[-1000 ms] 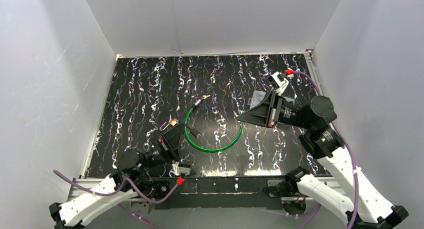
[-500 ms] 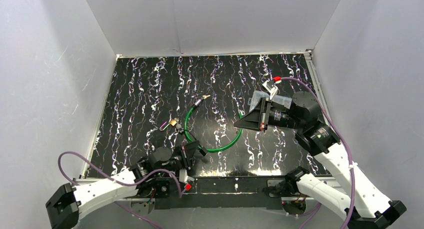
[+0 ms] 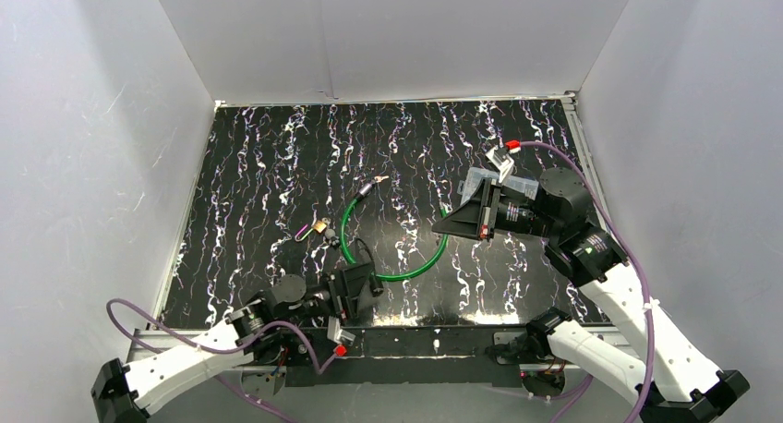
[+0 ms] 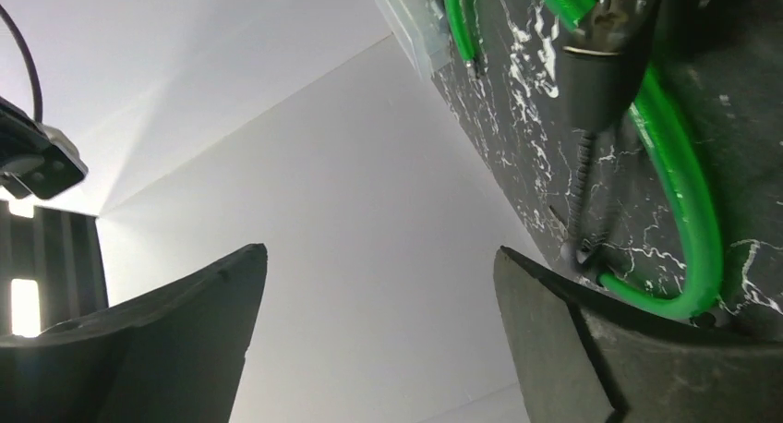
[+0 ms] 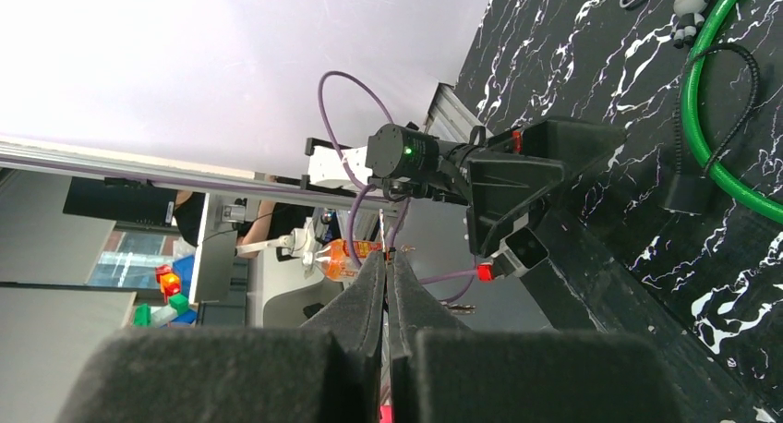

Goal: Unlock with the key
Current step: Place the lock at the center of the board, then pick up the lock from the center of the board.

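My left fingers (image 3: 369, 287) are gaping, empty, at the near side of the green cable lock (image 3: 406, 271); right fingers (image 3: 439, 226) clenched, empty, beside it. I am planning a move onto the black key (image 3: 319, 227) fob at its near side

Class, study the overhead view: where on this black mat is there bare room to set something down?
Bare: the mat at far left, between the left wall and the green cable loop; the strip along the back wall; the near-right patch between loop and right arm. Crowded: the centre, where loop, brass-coloured item, left fingers and right fingers gather.
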Controlling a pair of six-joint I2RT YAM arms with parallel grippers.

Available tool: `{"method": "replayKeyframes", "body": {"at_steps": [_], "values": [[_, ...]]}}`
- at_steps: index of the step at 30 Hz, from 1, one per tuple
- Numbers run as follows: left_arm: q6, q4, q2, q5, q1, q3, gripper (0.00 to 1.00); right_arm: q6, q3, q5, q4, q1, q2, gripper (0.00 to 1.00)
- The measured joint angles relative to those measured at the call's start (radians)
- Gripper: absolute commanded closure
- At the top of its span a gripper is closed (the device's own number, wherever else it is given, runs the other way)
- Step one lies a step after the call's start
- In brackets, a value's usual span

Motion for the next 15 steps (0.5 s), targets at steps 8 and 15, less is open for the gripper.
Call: {"method": "replayKeyframes", "body": {"at_steps": [8,15], "values": [[0.000,-0.500,-0.219,0.024,0.000,0.108,0.02,-0.008,0.000,0.000,0.000,-0.014,0.000,0.99],[-0.004,-0.743,0.064,0.038,0.000,0.433,0.02,-0.009,0.000,-0.002,0.000,-0.019,0.000,0.99]]}}
